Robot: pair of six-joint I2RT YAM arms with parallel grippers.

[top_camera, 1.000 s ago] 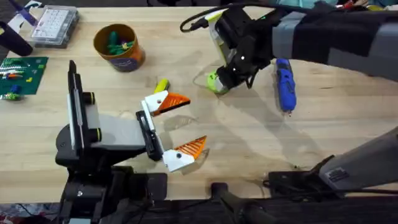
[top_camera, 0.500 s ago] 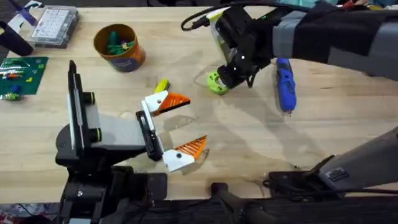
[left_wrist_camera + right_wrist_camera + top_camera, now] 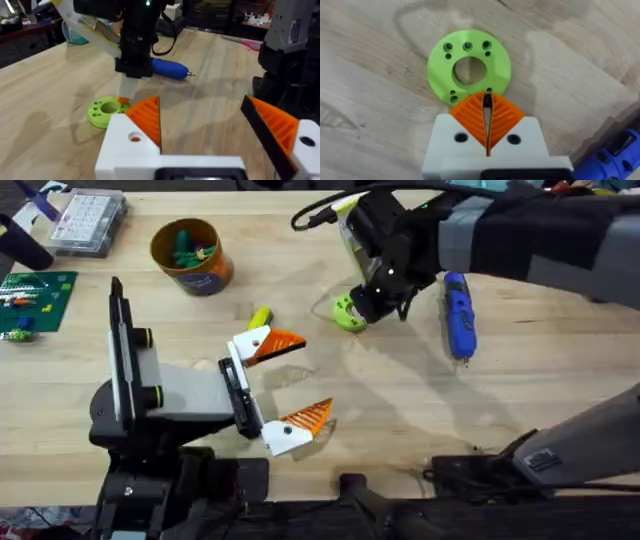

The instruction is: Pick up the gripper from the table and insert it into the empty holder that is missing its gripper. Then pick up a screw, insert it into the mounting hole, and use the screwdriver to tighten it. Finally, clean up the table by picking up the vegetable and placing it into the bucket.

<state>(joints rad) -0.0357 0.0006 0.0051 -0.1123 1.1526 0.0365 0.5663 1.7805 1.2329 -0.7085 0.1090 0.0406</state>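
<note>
Wooden table (image 3: 400, 420) w/ grey-and-black stand, black rail holder (image 3: 238, 392) at front left. Right gripper (image 3: 487, 122), pads pinched on a tiny dark screw, sits over lime green ring (image 3: 468, 67). Left gripper (image 3: 210, 130) spread, empty. Blue pen-shaped screwdriver (image 3: 458, 315) lies right of ring. Yellow toy vegetable (image 3: 260, 316) near orange-brown bucket (image 3: 190, 255).

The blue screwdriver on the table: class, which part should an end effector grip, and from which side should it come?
Grip the blue screwdriver around the middle of its barrel, coming straight down from above with the fingers across its width. It lies flat on the table, long and slim, with bare wood on both long sides, so a mid-body hold would likely keep it balanced and avoid the thin metal tip.
</note>
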